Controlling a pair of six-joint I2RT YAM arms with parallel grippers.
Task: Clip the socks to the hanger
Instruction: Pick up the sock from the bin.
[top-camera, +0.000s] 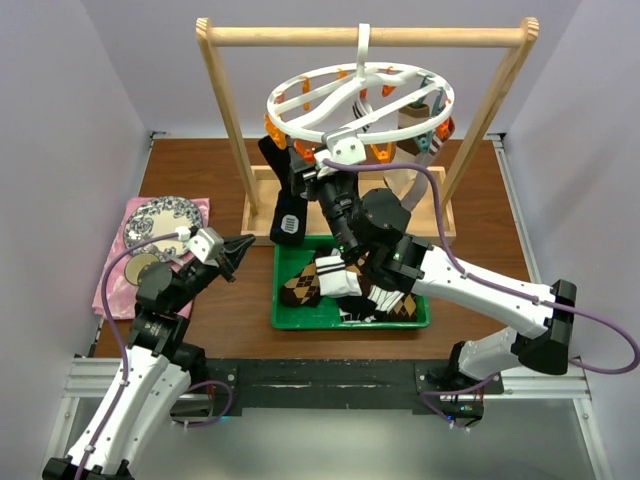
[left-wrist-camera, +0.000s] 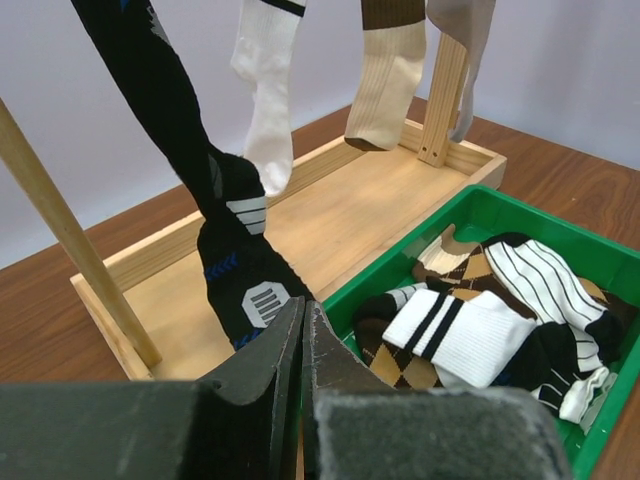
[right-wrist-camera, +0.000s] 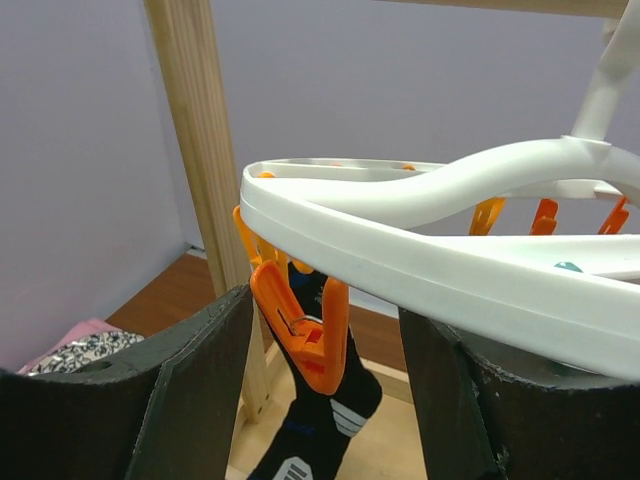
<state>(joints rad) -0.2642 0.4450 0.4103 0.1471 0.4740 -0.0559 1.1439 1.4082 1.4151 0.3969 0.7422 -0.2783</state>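
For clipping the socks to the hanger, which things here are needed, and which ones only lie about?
Belongs to the job:
- hanger
- orange peg
- loose socks in the green tray
- hung black sock
- wooden frame carrying the hanger

Only lying about:
- pink cloth
- patterned disc on it

Brown wooden desk (top-camera: 200, 170), three items lying directly on it.
- Green tray (top-camera: 330, 322): just right of the left hand (top-camera: 245, 247), toward the desk's near edge.
- Light wooden frame (top-camera: 256, 205): its flat base sits beyond the hand, just beside the tray's far rim.
- Pink cloth (top-camera: 112, 285): left of the hand, at the desk's left edge.
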